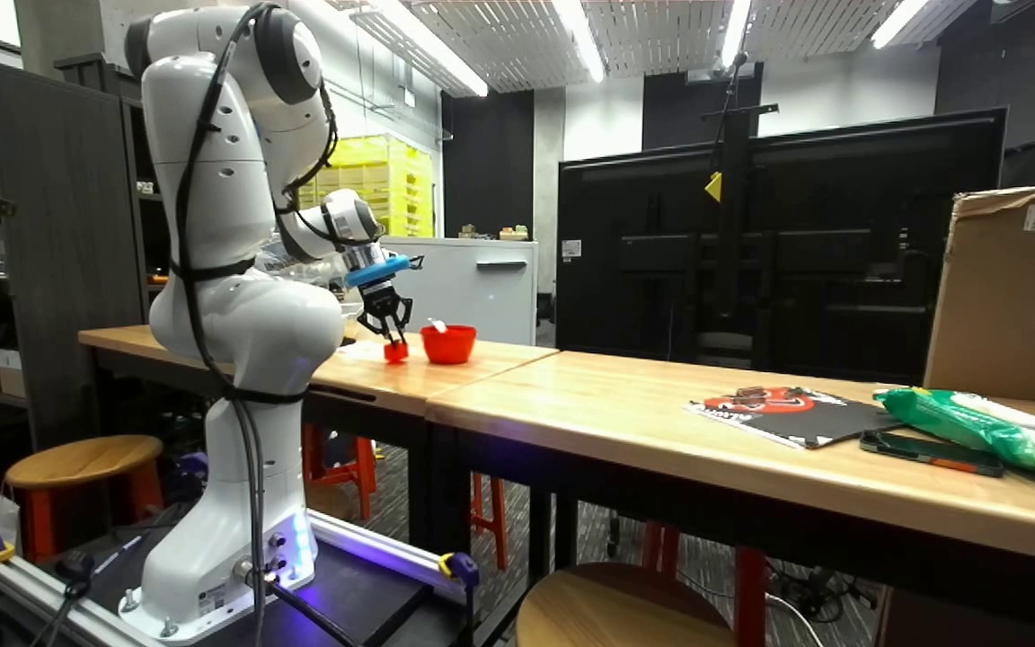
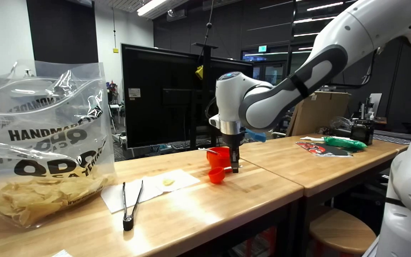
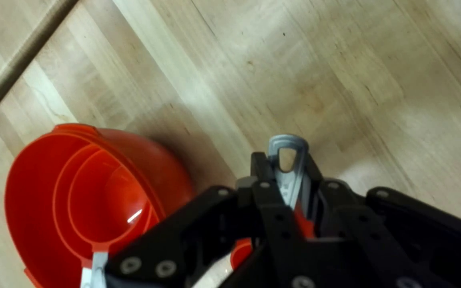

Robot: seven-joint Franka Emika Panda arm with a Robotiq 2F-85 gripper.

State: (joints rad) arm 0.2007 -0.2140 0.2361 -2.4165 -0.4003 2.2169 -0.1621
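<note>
Tool (image 2: 235, 168) clamped tight, low over the table (image 2: 262, 189)! Red bowl (image 3: 154, 168) just beside it, and what's gripped is the red measuring cup (image 2: 216, 177), caught by its grey handle (image 3: 289, 184): long axis roughly level, scoop end leftward in an exterior view, handle tip toward the wrist view's top. Touching the table? Can't tell.

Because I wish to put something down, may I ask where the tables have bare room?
Two patches look bare: one bordered by the tongs, the cup and the near table edge; another between the tables' seam and the printed sheet. It is crowded where the end effector grips the cup beside the bowl, and around the bag and paper.
</note>
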